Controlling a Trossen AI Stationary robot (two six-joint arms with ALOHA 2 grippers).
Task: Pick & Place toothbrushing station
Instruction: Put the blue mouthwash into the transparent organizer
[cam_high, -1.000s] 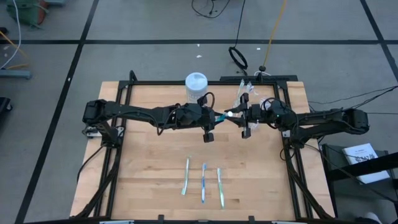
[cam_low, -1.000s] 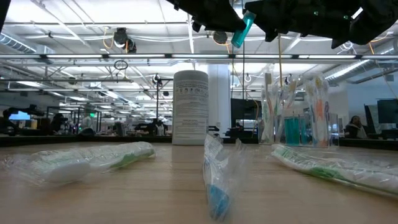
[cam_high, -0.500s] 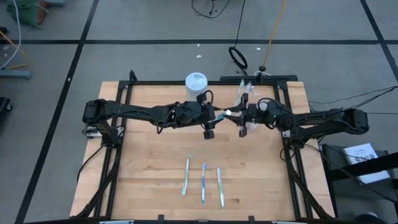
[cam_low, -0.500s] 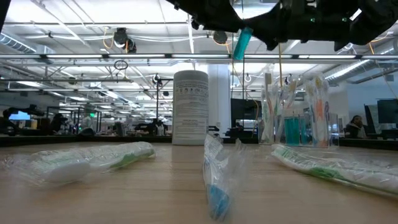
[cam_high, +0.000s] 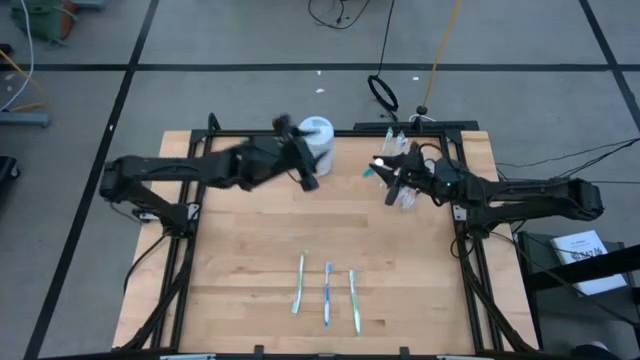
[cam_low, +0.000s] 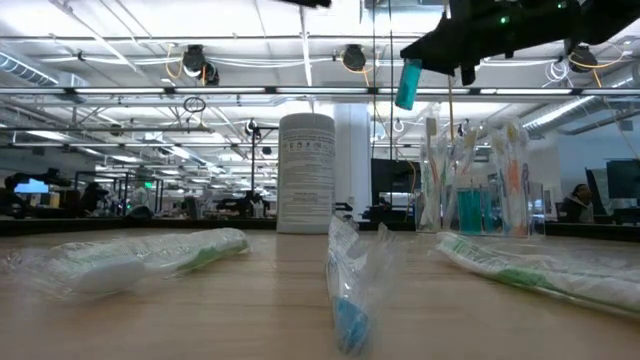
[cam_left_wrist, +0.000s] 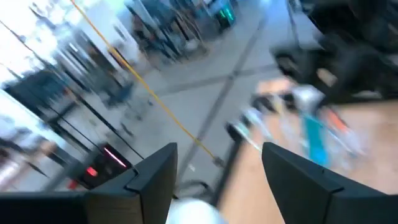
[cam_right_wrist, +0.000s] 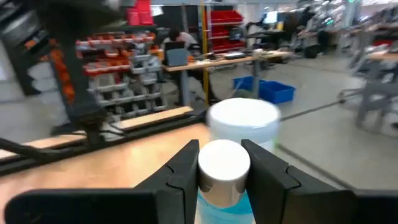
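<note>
Since a second ago my left gripper (cam_high: 305, 168) has let go and swung back open toward the canister (cam_high: 317, 134), leaving the light, squashy toothpaste tube (cam_low: 408, 84) pinched near its cap in my right gripper (cam_high: 385, 172) above the far-right cup (cam_low: 478, 199).

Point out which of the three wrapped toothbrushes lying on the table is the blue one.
The middle toothbrush of the row: its handle is blue, while the left toothbrush and the right toothbrush beside it look green and white.

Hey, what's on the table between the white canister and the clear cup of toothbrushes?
Nothing: in the high view, bare wood separates the white canister from the clear cup.
</note>
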